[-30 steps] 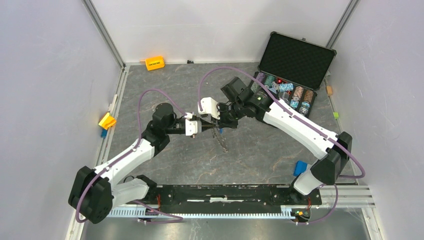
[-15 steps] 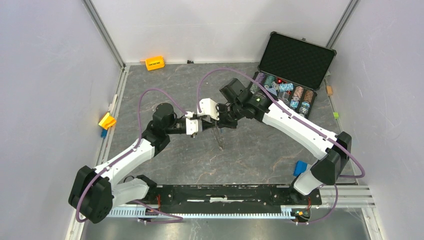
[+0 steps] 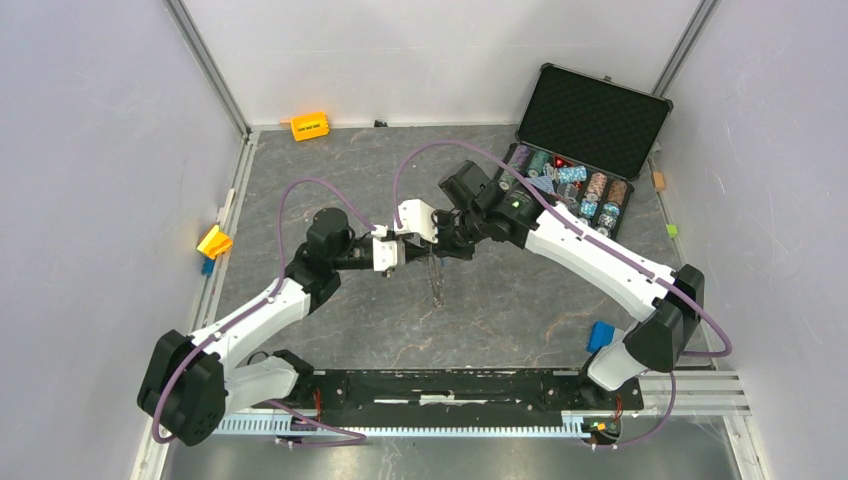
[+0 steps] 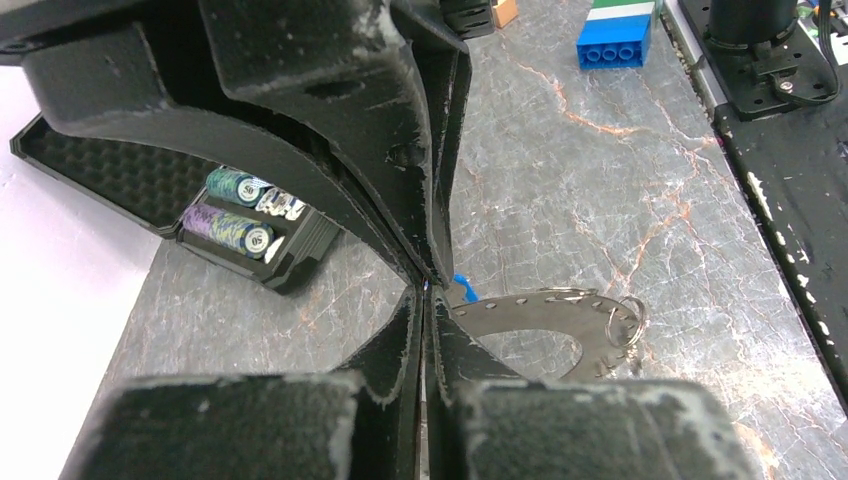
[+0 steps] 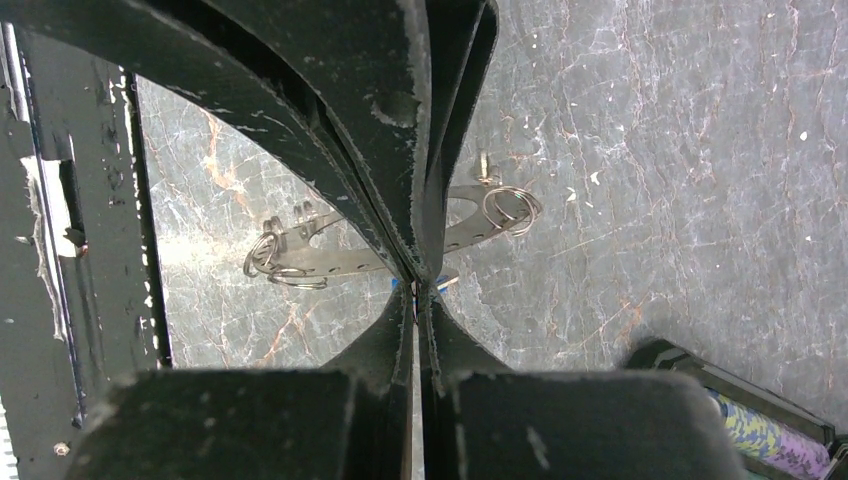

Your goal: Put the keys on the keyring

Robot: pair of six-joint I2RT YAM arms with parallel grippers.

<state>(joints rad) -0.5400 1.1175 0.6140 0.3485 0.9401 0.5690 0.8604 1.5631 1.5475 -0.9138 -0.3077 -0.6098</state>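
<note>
You've just pinched left claw shut above the keyring; right claw, pressed together, grips it, now hanging straight. Threading looks near.

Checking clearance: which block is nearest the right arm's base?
The blue block beside that base; the orange block sits at the far wall, the yellow block far left.

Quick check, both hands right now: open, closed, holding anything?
Left hand: closed, pinching the end of the keyring.
Right hand: closed, seemingly on the blue key at the same spot.
</note>
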